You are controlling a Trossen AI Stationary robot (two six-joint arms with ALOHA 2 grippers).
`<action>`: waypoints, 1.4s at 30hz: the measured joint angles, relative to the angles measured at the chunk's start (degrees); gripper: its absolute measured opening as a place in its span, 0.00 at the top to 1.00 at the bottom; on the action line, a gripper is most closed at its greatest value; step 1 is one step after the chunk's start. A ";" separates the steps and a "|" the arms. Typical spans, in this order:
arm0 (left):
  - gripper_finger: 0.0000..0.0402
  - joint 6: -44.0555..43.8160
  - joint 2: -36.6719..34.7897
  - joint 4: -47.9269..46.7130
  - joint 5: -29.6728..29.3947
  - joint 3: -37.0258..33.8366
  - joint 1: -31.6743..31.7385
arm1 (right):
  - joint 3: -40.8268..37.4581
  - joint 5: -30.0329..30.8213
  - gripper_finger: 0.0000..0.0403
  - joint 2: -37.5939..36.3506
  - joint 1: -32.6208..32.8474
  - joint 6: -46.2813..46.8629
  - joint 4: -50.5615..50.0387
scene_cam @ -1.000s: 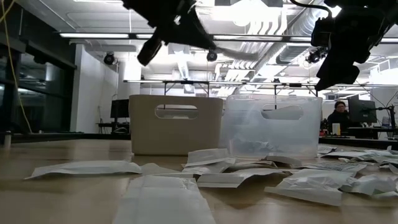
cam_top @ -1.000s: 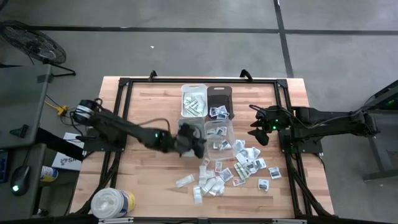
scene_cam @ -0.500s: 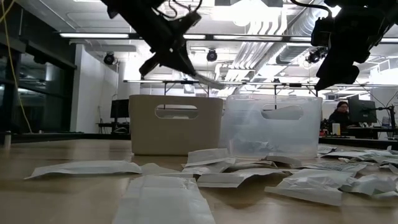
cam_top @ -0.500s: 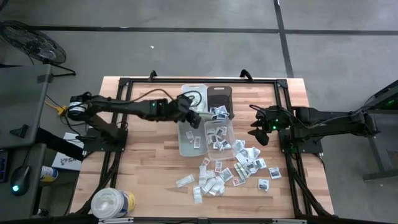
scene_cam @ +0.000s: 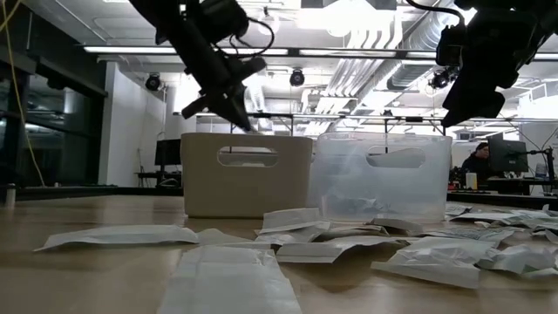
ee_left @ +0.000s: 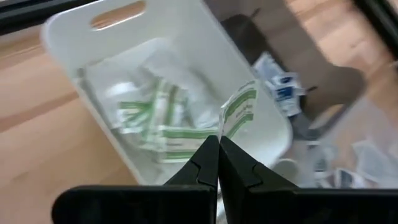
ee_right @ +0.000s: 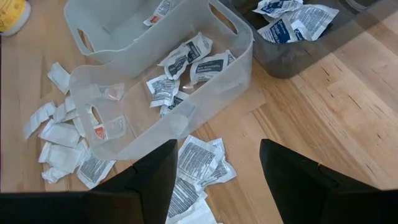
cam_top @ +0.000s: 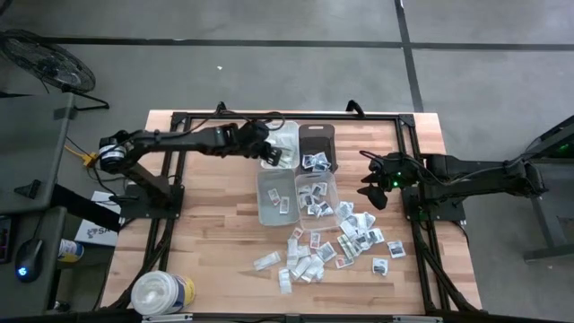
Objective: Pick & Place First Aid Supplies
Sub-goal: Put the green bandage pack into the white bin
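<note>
Closed jaws of the left gripper [ee_left: 217,144] pinch a green-striped packet [ee_left: 239,111] above the white bin [ee_left: 65,37], which holds similar packets. Right gripper [ee_right: 214,165] hangs partly open beside the clear bin [ee_right: 239,50].

Light: bright, even, from ceiling strip lamps [scene_cam: 218,50] in the low view.
Shadows: soft, faint.
Glare: around those lamps.
Blur: left wrist view smeared; nearest packets [scene_cam: 228,281] in low view unfocused.
</note>
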 joint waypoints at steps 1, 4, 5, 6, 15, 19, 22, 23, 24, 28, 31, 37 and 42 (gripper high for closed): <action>1.00 0.51 0.14 -0.38 0.10 0.00 0.78 | 0.00 0.00 0.45 0.00 0.00 0.11 0.00; 1.00 1.45 1.09 0.11 2.32 0.00 2.87 | 0.00 0.59 0.45 0.01 0.00 1.07 0.00; 1.00 1.77 1.45 0.42 3.12 0.00 3.50 | 0.00 1.19 0.45 0.01 -0.02 1.32 0.00; 1.00 2.01 2.05 1.35 3.37 0.02 3.84 | 0.00 1.55 0.45 0.00 -0.02 1.50 0.00; 1.00 2.05 7.24 2.10 4.42 0.00 3.92 | 0.00 1.61 0.45 -0.01 0.00 1.73 -0.34; 1.00 2.36 7.67 2.39 4.94 0.00 3.94 | 0.00 1.61 0.45 -0.01 0.00 1.73 -0.33; 0.99 2.51 7.76 2.20 4.96 0.00 3.93 | 0.00 1.62 0.45 -0.01 -0.02 1.73 -0.33; 0.98 2.51 7.76 2.24 4.97 0.00 3.93 | 0.00 1.62 0.45 -0.01 -0.02 1.73 -0.33; 0.96 2.51 7.76 2.24 5.08 0.00 3.94 | 0.00 1.60 0.45 0.00 -0.02 1.73 -0.33; 0.87 2.51 7.76 2.21 5.99 0.00 3.94 | 0.00 1.62 0.45 -0.01 -0.01 1.73 -0.31; 0.80 2.81 7.76 2.20 5.99 0.00 3.92 | 0.00 1.60 0.45 0.01 -0.02 1.73 -0.31; 0.70 5.79 6.01 1.63 3.37 0.00 3.90 | 0.00 1.55 0.45 -0.01 -0.02 1.72 -0.38; 0.69 10.38 4.12 -0.47 0.77 0.00 3.94 | 0.00 1.49 0.45 -0.01 -0.02 1.70 -0.50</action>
